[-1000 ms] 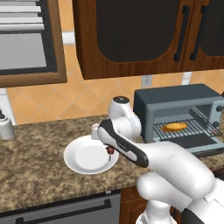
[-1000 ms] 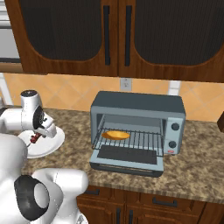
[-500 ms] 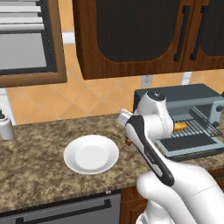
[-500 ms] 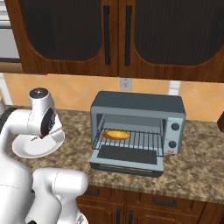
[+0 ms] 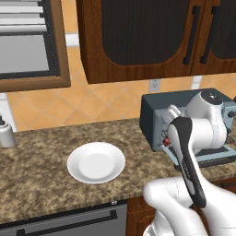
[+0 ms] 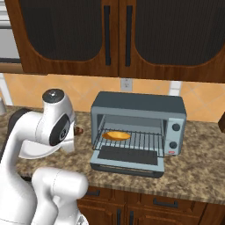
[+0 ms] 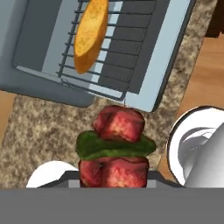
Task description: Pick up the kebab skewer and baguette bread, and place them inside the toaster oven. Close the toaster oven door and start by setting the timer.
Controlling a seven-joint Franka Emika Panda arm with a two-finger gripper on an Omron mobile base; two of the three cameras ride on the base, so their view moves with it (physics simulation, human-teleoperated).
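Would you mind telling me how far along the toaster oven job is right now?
Done: the baguette lies on the rack of the toaster oven. In hand: the gripper holds the skewer, jaws shut on it, near the oven. Left: skewer in, door shut, timer set.

The kebab skewer [image 7: 114, 146], 2 red meat chunks with a green slice between, is held up off the counter, left of the toaster oven [image 6: 139, 112]. The golden baguette bread [image 6: 116, 136] lies flat on the wire rack's left part. The toaster oven door [image 6: 128, 158] hangs open, folded down flat.
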